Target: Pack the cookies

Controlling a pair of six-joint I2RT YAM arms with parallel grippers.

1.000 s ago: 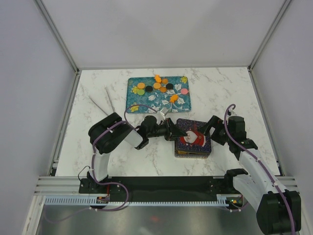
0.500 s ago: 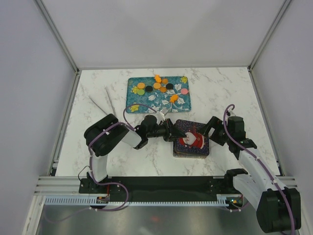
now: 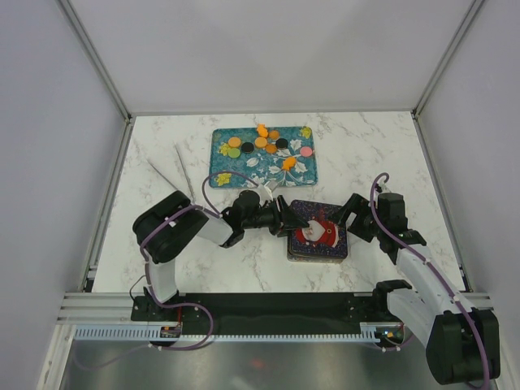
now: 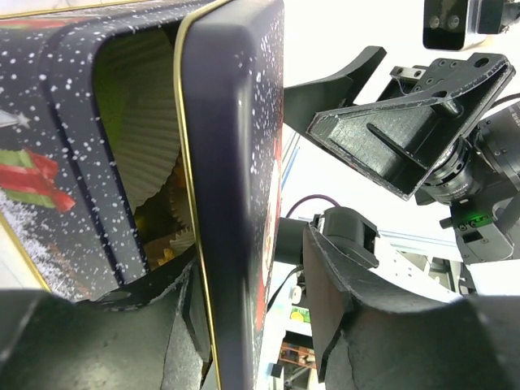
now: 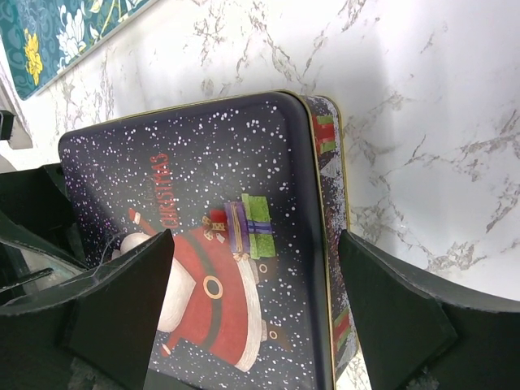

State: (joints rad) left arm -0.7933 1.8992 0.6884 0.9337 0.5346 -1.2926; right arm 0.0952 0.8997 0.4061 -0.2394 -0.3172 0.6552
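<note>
The cookies [image 3: 262,145], small orange, black, green and pink discs, lie on a teal flowered tray [image 3: 244,169] at the back. A dark Christmas tin [image 3: 318,231] sits in front of it. My left gripper [image 3: 284,218] is at the tin's left edge. In the left wrist view its jaws [image 4: 260,309] straddle the rim of the raised lid [image 4: 236,146], with a gap on the upper side; white paper cups [image 4: 150,138] show inside. My right gripper [image 3: 353,218] is open over the tin's right end, and the lid [image 5: 219,244] shows between its fingers.
Two thin metal sticks [image 3: 183,166] lie on the marble table left of the tray. A corner of the tray [image 5: 49,32] shows in the right wrist view. White walls enclose the table on three sides.
My left arm's elbow has swung left and toward the near edge. The tin has shifted slightly left. Both grippers stay at the tin.
</note>
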